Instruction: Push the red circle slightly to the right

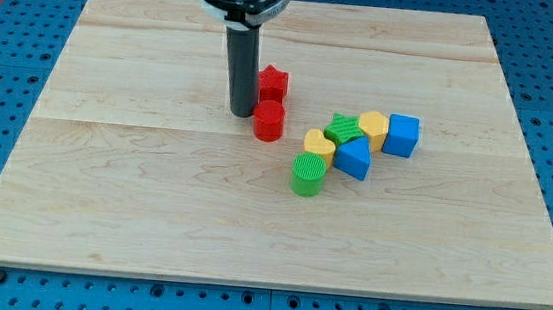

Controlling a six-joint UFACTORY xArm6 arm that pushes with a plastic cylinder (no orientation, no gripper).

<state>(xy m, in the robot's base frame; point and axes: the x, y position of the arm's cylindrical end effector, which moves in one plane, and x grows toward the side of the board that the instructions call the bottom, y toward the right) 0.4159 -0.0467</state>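
The red circle, a short red cylinder, stands on the wooden board just above the view's middle. My tip is at the end of the dark rod and sits right at the red circle's left side, touching or nearly touching it. A red star-shaped block stands just above the red circle, to the right of the rod.
To the right lies a cluster: a green star, a yellow block, a blue cube, another yellow block, a blue triangular block and a green cylinder. The board sits on a blue perforated table.
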